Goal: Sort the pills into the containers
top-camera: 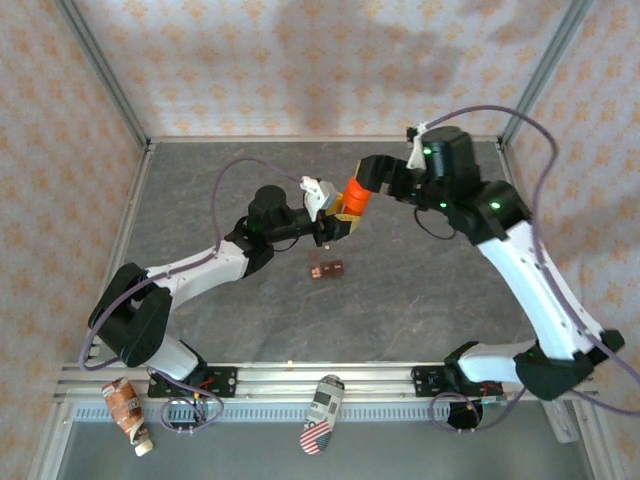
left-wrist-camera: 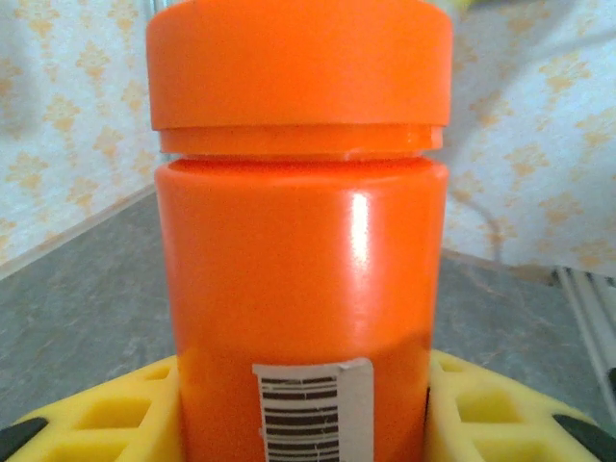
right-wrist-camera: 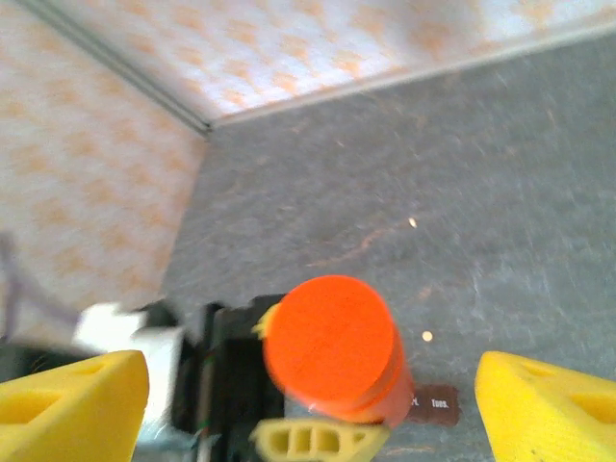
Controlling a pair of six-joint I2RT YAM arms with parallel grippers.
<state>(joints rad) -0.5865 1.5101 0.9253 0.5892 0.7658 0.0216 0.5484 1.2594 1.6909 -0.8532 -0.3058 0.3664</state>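
My left gripper [left-wrist-camera: 303, 414] is shut on an orange bottle [left-wrist-camera: 298, 241], its yellow fingers [left-wrist-camera: 106, 414] pressed to both sides of the lower body. The bottle [top-camera: 352, 198] is held above the table, and its cap [right-wrist-camera: 332, 346] is on. My right gripper [right-wrist-camera: 308, 375] stands open around the cap, its yellow fingers [right-wrist-camera: 549, 404] well clear of it on either side. The dark red-brown containers [top-camera: 325, 269] lie on the table below; in the right wrist view they [right-wrist-camera: 435, 405] are partly hidden by the bottle. Two pale pills [right-wrist-camera: 426, 336] lie loose on the grey table.
Patterned walls [top-camera: 300, 60] close in the back and sides of the grey table [top-camera: 420, 290]. A crumpled packet [top-camera: 128, 405] and a flag-patterned item [top-camera: 322, 412] lie in front of the arm bases.
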